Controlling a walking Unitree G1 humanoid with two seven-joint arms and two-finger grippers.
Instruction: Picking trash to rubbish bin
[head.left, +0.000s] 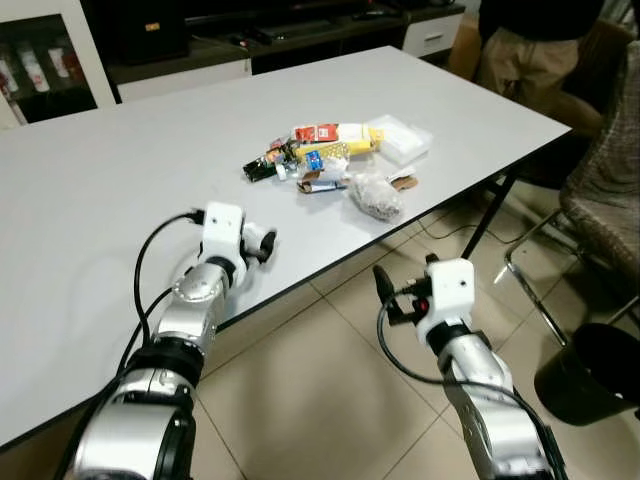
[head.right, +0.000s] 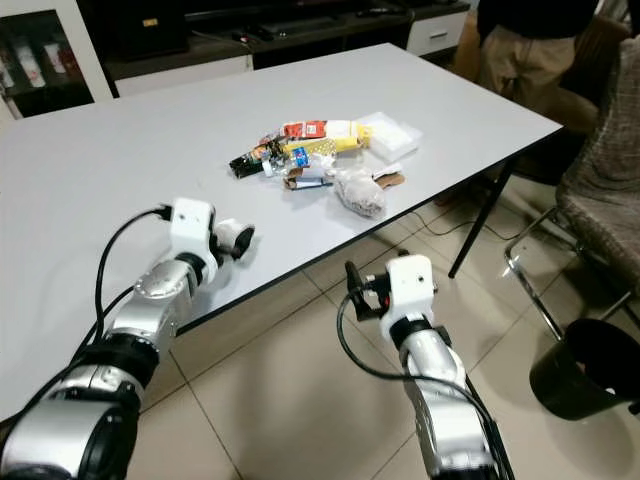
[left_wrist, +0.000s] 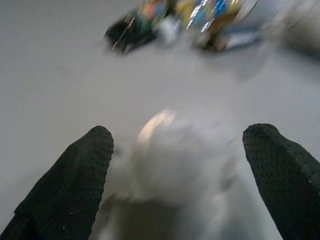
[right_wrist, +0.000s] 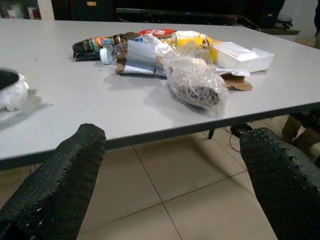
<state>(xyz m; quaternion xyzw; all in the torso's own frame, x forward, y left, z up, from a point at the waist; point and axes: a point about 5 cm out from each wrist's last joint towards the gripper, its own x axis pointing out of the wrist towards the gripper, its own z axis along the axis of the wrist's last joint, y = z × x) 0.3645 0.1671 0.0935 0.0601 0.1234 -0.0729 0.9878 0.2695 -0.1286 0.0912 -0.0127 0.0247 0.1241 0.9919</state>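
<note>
A pile of trash (head.left: 330, 152) lies near the table's right edge: colourful snack wrappers, a dark packet (head.left: 262, 167), a clear bag of dark scraps (head.left: 375, 195) and a white foam box (head.left: 405, 140). My left gripper (head.left: 262, 243) moves just above the white table (head.left: 100, 200) near its front edge, open, with a white crumpled wad (left_wrist: 180, 155) between its fingers (left_wrist: 75, 185). My right gripper (head.left: 385, 298) hangs open just off the table edge, over the tiled floor, pointing toward the pile. A black rubbish bin (head.left: 590, 375) stands on the floor at the far right.
A person (head.left: 530, 50) sits at the table's far right corner. A woven chair (head.left: 605, 190) with metal legs stands between the table and the bin. The table leg (head.left: 490, 215) slants down near the right arm. Dark cabinets line the back wall.
</note>
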